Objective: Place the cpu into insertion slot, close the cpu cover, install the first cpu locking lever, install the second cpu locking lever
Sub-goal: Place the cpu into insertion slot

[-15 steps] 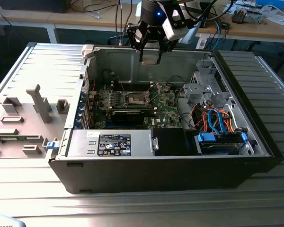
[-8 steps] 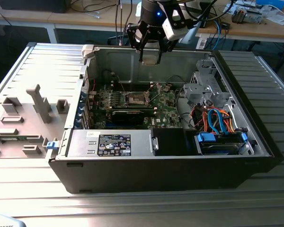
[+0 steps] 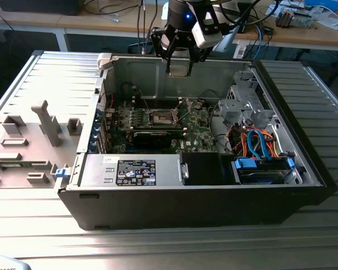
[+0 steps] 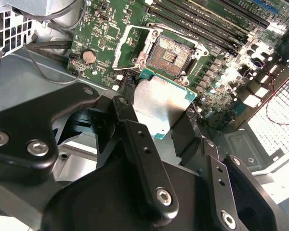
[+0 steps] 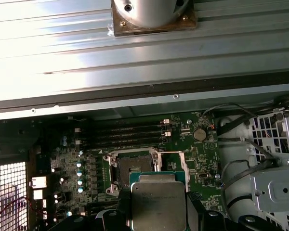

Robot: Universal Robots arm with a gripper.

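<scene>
Computer case [image 3: 158, 211]: it is laid open on the bench [image 3: 158, 247], with its inside exposed to the exterior view.
Case contents: a green motherboard [image 3: 200, 132] is seen on the case floor. A long black expansion card [image 3: 152, 136] is seated across it. A grey power supply [image 3: 135, 171] is set along the near wall. Blue and orange cables [image 3: 259, 143] are bundled at the exterior view's right.
Insertion slot [image 4: 173, 54]: it is set into the motherboard, silver-rimmed, with its dark contact field uncovered.
Cpu cover [image 4: 120, 48]: it is swung open and lies off the slot to one side. Its square window is seen in the second wrist view.
Memory slots [image 5: 120, 134]: long parallel rows are seen beyond the slot in the first wrist view.
Cpu [image 4: 161, 108]: a flat square with a silvery-grey metal top and a green-tan edge. It is carried in the air above the case and is not seated in the slot.
End effector [image 3: 179, 66]: it is closed on the cpu. The chip is pinched by opposite edges between the black fingers [image 4: 139, 144], and the assembly is held over the motherboard, well apart from the slot.
</scene>
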